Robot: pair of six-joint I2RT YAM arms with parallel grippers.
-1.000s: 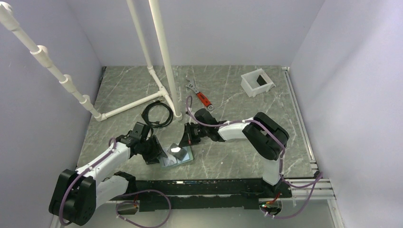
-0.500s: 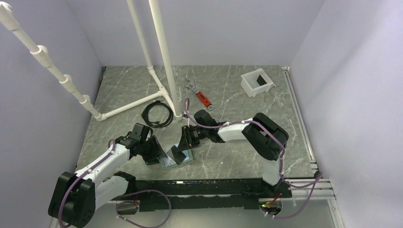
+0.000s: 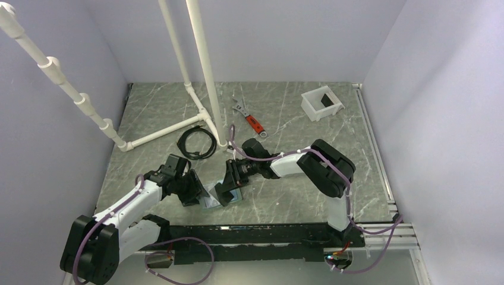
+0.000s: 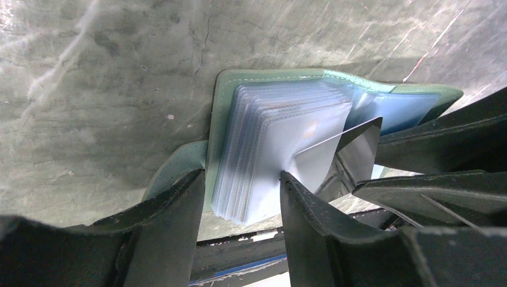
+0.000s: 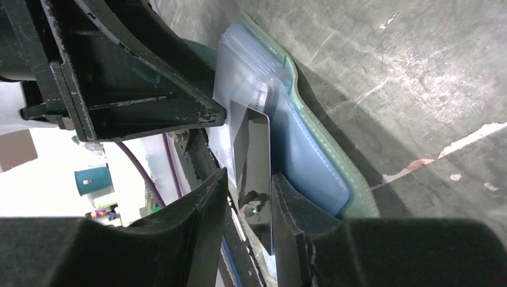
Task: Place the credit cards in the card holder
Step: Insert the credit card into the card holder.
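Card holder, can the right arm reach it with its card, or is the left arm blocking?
Probably yes. The right gripper is closing on the card, whose corner is at the card holder and its clear sleeves. The left gripper sits close beside it at the sleeves, but not across the card's path.

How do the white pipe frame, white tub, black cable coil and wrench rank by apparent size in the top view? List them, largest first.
1. White pipe frame, by far.
2. White tub and black cable coil: footprints look alike, so no ranking.
3. Wrench: about as long, much thinner.
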